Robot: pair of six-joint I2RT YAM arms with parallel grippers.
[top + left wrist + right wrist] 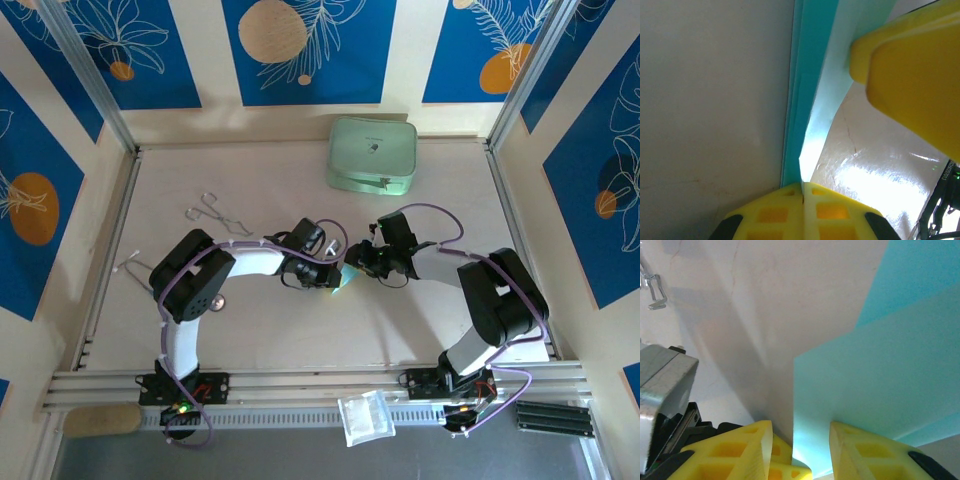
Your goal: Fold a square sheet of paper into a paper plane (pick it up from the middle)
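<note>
The sky-blue paper (344, 281) is folded and held on edge above the table's middle, between the two grippers. My left gripper (335, 272) is shut on it; in the left wrist view the paper (812, 75) rises out of the closed yellow jaws (803, 187) as several layers with a lengthwise crease. My right gripper (358, 262) faces it from the right and is open. In the right wrist view the paper (880, 375) stands between its spread fingers (800, 429) without being pinched. One right finger (910, 85) is in front of the sheet.
A mint-green case (372, 153) lies at the back of the table. Bent metal wire clips (215, 212) lie at the left, and another (130, 265) near the left wall. A clear plastic bag (365, 415) sits on the front rail.
</note>
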